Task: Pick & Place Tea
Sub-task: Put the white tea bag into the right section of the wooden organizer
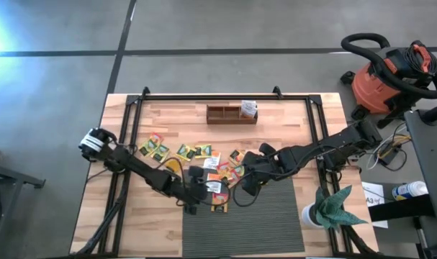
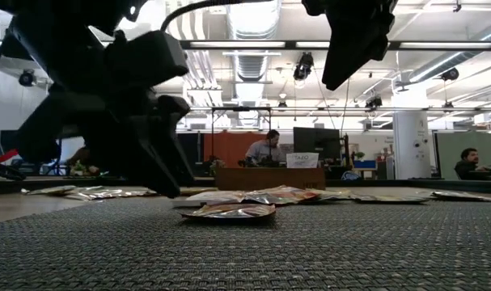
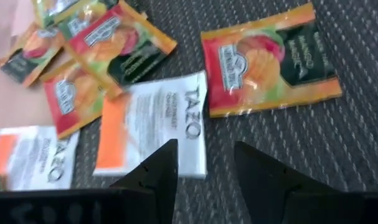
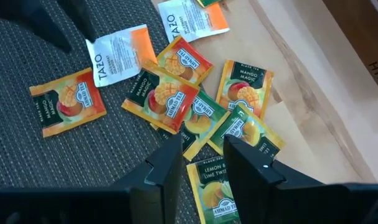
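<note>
Grey concrete floor (image 1: 204,29) all round the wooden table (image 1: 132,216), dark seam lines crossing it, bright glare patch at 10 o'clock. Red shop vacuum (image 1: 387,79) with black hose at 2 o'clock, off the table edge. Loose cables beside it, white papers (image 1: 373,194) and a bottle at 4 o'clock. Grey ribbed mat (image 1: 276,223) covers the table's 6 o'clock part. Low view: open office hall, white ceiling with exposed ducts (image 2: 253,24) and strip lights (image 2: 439,44), white column (image 2: 411,141) at 3 o'clock. Wooden box on the table dead centre, a monitor (image 2: 316,141) in the office beyond, one person seated behind it, another person at far 3 o'clock.
</note>
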`<state>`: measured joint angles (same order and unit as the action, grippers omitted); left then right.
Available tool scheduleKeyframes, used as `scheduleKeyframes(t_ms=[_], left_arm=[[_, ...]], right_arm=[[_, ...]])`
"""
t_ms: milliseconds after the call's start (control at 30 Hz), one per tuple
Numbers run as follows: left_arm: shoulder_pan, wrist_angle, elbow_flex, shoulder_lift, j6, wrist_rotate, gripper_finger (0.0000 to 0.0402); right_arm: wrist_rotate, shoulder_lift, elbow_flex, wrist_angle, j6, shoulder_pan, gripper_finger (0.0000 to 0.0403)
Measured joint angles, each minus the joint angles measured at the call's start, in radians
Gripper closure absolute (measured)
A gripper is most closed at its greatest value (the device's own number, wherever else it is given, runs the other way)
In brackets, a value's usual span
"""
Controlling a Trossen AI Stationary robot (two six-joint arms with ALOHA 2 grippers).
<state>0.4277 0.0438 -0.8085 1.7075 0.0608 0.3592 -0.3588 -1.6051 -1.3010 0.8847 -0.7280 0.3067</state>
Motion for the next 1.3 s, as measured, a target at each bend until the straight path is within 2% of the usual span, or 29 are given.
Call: scheduleKeyframes(t_ms=[300,667,933,1200,1300], left_arm=[[0.001,-0.011,-0.039,0.071,0.018,0.021,0.0254],[-0.009,-0.025,-0.047,0.077,0.026,0.053,0.0332],[-0.036,-0.044,-0.059,0.074,0.076,0.013,0.0353],[-0.056,-0.093,-0.082,0.073,0.082,0.01,0.0397],[-0.058,-0.107,-0.095,0.073,0.072,0.01,0.04]], right_arm=[[-0.001,0.0,0.0,0.001,-0.005,0.002,0.0289],[-0.008,0.0,0.0,0.0,-0.005,0.001,0.0289],[-0.008,0.0,0.001,-0.001,-0.005,0.001,0.0289],[-0.01,0.001,0.001,-0.004,-0.019,0.001,0.0289],[-0.011,0.001,0.002,-0.004,-0.025,0.001,0.0289]])
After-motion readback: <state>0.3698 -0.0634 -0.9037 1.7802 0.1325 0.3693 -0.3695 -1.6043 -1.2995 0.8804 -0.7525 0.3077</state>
